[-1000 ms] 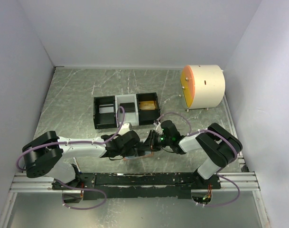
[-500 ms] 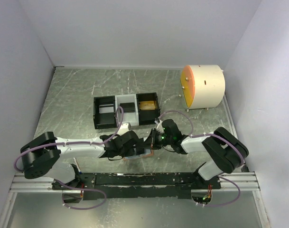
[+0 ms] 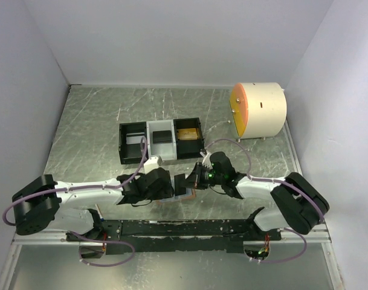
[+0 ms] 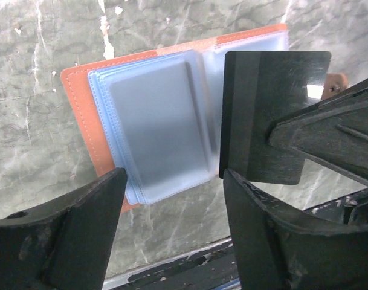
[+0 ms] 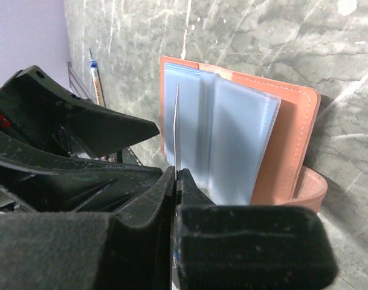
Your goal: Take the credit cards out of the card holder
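The card holder (image 4: pixel 153 121) lies open on the table, salmon-pink outside with pale blue-grey pocket panels; it also shows in the right wrist view (image 5: pixel 250 145). A dark grey credit card (image 4: pixel 271 115) is lifted over its right half, and my right gripper (image 5: pixel 176 175) is shut on this card, which shows edge-on (image 5: pixel 177 121). My left gripper (image 4: pixel 171 235) hangs open just above the holder's near edge with nothing between its fingers. From above, both grippers (image 3: pixel 169 186) (image 3: pixel 193 180) meet over the holder and hide most of it.
A black-and-grey three-compartment tray (image 3: pixel 161 140) sits just behind the grippers. A white drum with an orange face (image 3: pixel 259 110) stands at the back right. Walls close in three sides, and a black rail (image 3: pixel 171 228) runs along the near edge.
My left gripper has opened and stayed over the holder. My right gripper has shut on the dark card and pulled it clear of the pocket.
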Robot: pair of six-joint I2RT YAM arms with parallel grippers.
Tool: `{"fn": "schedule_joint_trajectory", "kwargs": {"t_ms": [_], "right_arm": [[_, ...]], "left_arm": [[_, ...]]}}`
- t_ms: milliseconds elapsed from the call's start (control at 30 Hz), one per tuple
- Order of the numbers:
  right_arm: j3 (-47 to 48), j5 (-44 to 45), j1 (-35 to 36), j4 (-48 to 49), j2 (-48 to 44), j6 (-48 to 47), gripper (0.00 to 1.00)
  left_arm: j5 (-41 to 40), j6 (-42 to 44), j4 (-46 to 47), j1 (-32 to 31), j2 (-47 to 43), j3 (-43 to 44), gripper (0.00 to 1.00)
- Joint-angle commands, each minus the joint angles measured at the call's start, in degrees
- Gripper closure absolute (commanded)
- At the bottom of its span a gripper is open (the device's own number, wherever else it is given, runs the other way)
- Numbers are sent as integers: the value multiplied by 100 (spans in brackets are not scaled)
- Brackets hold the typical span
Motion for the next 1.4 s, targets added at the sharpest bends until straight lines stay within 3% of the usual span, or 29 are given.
{"fn": "schedule_joint_trajectory", "kwargs": {"t_ms": [0,367,600,1033,1267,1367], "right_arm": [[31,259,30,-301,-317,-243,100],[391,647,260,-959,-525,-674,100],[310,1411,684,-729,-1134,-999,100],[585,2651,1276,-907,-2216,-3171,100],[1337,3380,1412,-1243,-1542,-4767,100],[1748,3444,1423,-1250,-1046,-5473,100]], "left_arm": [[-262,130,52,-31,-331,54,18],[-92,832,-874,731,-752,550,6],[1048,1749,-957,2161,-882,731,1],[-825,2623,-2239,3343,-1813,1361,1],[-1072,3132,-2938,3353,-1687,2280,2],[-1538,3567,-2667,3357,-1731,2077,2]]}}
